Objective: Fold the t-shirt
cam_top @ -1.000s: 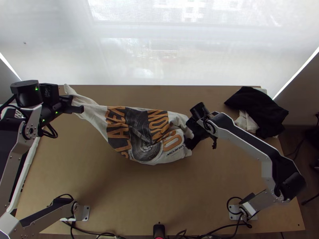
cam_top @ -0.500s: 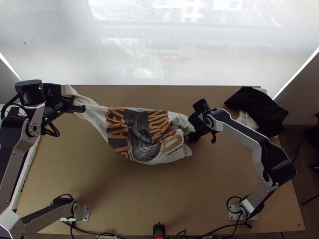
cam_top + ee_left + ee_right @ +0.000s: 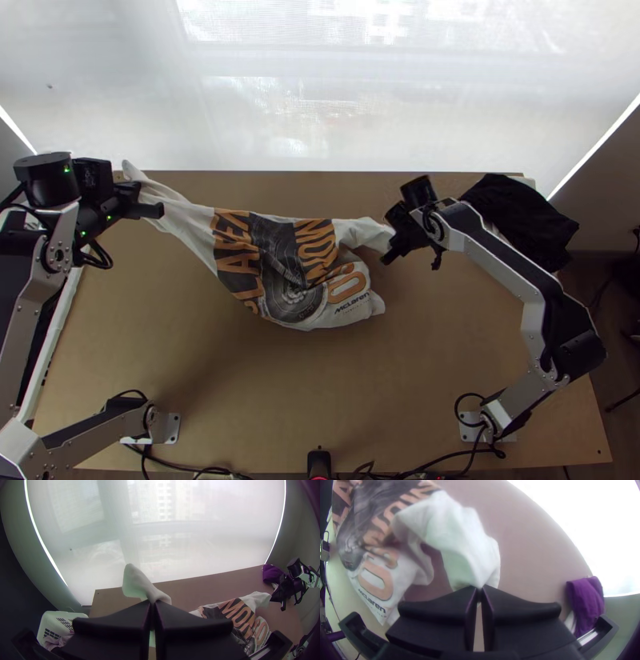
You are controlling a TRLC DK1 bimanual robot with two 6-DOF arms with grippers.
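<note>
In the top view, my left gripper [image 3: 144, 202] is at the table's far left, shut on one end of the white t-shirt [image 3: 196, 232]. My right gripper [image 3: 390, 240] is shut on a light part of the shirt at its other end, right of the orange and dark print. The shirt is bunched and stretched between them, its lower right corner lying on the table. In the left wrist view, white cloth [image 3: 140, 584] rises from between the fingers of my left gripper [image 3: 152, 604]. The right wrist view has my right gripper [image 3: 479, 589] pinching white cloth [image 3: 463, 546].
A heap of black cloth [image 3: 524, 220] lies at the table's far right corner. In the left wrist view, a white basket [image 3: 53, 621] stands past the table's edge with cloth in it. The wooden table [image 3: 320, 384] extends in front of the shirt.
My right gripper has moved away from the table's near edge, drawing the held part of the shirt up and out. My left gripper has shifted slightly left and farther up the picture with its end.
</note>
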